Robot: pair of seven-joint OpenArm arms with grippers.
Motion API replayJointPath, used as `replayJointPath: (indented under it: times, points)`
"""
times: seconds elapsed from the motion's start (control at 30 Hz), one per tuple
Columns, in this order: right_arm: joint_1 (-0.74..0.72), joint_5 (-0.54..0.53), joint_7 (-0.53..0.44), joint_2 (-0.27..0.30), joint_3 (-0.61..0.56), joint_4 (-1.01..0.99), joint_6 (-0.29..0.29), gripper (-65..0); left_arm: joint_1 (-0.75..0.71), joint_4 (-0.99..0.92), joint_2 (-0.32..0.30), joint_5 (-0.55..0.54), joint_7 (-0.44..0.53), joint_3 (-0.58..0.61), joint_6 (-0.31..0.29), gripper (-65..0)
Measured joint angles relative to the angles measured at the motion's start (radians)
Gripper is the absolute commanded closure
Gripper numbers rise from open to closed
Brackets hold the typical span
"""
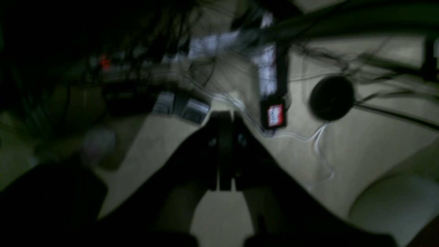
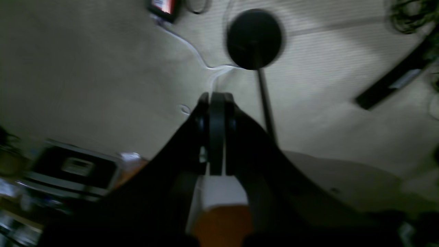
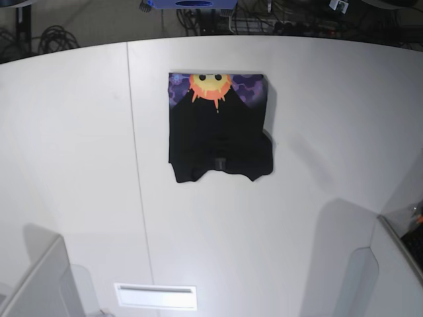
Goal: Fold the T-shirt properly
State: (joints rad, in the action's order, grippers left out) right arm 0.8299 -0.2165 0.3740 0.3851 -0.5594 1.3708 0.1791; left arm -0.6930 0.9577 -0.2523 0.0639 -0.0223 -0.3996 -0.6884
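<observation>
- The white table (image 3: 297, 218) filled the base view, a seam running front to back left of its middle; cables and dark gear lay on the floor past its far edge.
- The shirt (image 3: 219, 135) lay folded into a rough square near the far edge, about midway between the left and right edges, well clear of the front edge.
- A strip of sun face and purple print showed along its far side; black cloth covered the rest.
- Its near hem looked ragged, with two lobes and a notch between them, and its right side bulged outward.
- Neither arm appeared over the table in the base view.
- The left gripper (image 1: 225, 151) had its jaws pressed together with nothing between them, over beige floor and cables.
- The right gripper (image 2: 216, 137) was likewise pressed together and empty, with a black round base (image 2: 254, 39) on the floor beyond it.
- Both wrist views were blurred, so little detail could be told there.
- Risk, as I judged it: the fold seemed nearly or fully done, so any further touch could undo it.
- A closed gripper dragged across the top layer could slide it off the layers beneath.
- A pinch at the uneven near hem might catch one layer only and peel the fold open.
- Pushing toward the far edge could nudge the shirt over it.
</observation>
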Motion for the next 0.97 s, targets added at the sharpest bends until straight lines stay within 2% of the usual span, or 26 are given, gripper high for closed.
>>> replayJointPath:
  times: [0.17, 0.23, 0.33, 0.5, 0.53, 0.57, 0.6, 0.67, 0.77, 0.87, 0.97]
  points:
    - [-0.112, -0.189, -0.071, -0.004, -0.087, -0.171, 0.010, 0.0, 0.179, -0.372, -0.003, 0.157, 0.216, 0.000, -0.001, 0.0]
    - [-0.140, -0.231, -0.119, -0.022, -0.134, -0.239, 0.011, 0.0, 0.257, -0.518, -0.013, 0.211, 0.262, 0.000, 0.000, 0.0]
    - [-0.184, -0.250, -0.190, -0.107, -0.173, -0.417, 0.004, 0.0, 0.333, -0.666, -0.028, 0.267, 0.368, 0.000, 0.000, 0.0]
    - [-0.337, -0.252, -0.423, -0.277, -0.180, -0.893, -0.001, 0.0, 0.406, -0.731, -0.031, 0.423, 0.393, -0.001, 0.000, 0.0]
    - [-0.365, -0.252, -0.482, -0.297, -0.179, -0.974, -0.005, 0.0, 0.418, -0.736, -0.027, 0.440, 0.397, -0.001, 0.010, 0.0]
    - [-0.389, -0.255, -0.541, -0.315, -0.180, -1.045, -0.017, 0.0, 0.431, -0.741, -0.024, 0.464, 0.405, -0.001, 0.067, 0.0]
    - [-0.410, -0.254, -0.578, -0.332, -0.179, -1.104, -0.042, 0.0, 0.447, -0.752, -0.021, 0.505, 0.406, -0.001, 0.099, 0.0]
    - [-0.428, -0.256, -0.650, -0.350, -0.141, -1.158, -0.132, 0.0, 0.472, -0.784, -0.018, 0.588, 0.411, -0.001, 0.168, 0.0]
    - [-0.433, -0.253, -0.642, -0.366, 0.030, -1.164, -0.229, 0.0, 0.496, -0.846, -0.011, 0.680, 0.402, -0.001, 0.246, 0.0]
    - [-0.445, -0.256, -0.644, -0.355, 0.189, -1.165, -0.347, 0.0, 0.515, -0.888, -0.003, 0.711, 0.399, -0.001, 0.263, 0.0]
    - [-0.472, -0.253, -0.648, -0.336, 0.279, -1.175, -0.454, 0.0, 0.541, -0.896, 0.008, 0.713, 0.396, -0.003, 0.273, 0.0]
